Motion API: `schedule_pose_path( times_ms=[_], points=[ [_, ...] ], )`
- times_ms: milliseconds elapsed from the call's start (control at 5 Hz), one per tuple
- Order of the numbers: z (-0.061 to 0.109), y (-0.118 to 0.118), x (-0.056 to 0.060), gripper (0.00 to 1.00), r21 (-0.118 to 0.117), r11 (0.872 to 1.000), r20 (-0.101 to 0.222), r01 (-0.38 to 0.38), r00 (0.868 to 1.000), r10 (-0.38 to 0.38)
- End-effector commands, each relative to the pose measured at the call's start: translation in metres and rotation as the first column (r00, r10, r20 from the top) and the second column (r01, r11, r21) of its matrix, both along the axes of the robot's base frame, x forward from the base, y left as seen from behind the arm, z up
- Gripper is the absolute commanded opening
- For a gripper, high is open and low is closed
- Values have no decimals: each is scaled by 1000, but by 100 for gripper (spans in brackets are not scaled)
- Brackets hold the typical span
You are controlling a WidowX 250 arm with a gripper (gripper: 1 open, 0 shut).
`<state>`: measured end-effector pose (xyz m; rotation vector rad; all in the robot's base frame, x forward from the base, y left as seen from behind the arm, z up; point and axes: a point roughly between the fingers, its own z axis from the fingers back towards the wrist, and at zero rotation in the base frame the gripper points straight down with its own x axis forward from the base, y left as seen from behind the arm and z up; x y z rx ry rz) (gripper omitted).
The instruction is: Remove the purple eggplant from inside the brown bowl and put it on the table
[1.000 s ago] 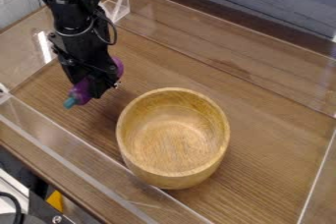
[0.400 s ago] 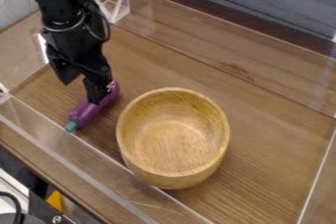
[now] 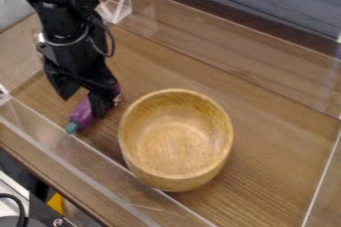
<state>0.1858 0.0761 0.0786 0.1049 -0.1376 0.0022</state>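
Camera view: bowl (image 3: 174, 143) bare inside; eggplant (image 3: 88, 113) beside it on table (image 3: 266, 82); tool (image 3: 91, 92) wide.

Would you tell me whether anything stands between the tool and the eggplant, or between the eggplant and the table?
Nothing visible stands in the way: the open tool is right over the eggplant, which already lies on the table. The bowl sits beside it, not between.

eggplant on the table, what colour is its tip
The tip is teal-green, at the lower end of the purple body; the camera view shows it.
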Motion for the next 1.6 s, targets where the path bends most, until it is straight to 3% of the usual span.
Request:
schedule_pose_path(
  times_ms=[0, 200, 600, 1000, 1400],
  points=[
    [3, 4, 9, 100, 10, 1000, 27, -25, 999, 25],
    [-1, 6, 15, 100, 6, 999, 23, -52, 998, 52],
    [14, 11, 20, 100, -4, 999, 16, -54, 998, 54],
    [27, 14, 16, 100, -16, 987, 8, -163, 987, 163],
    [30, 7, 22, 100, -24, 985, -4, -168, 986, 168]
  ],
)
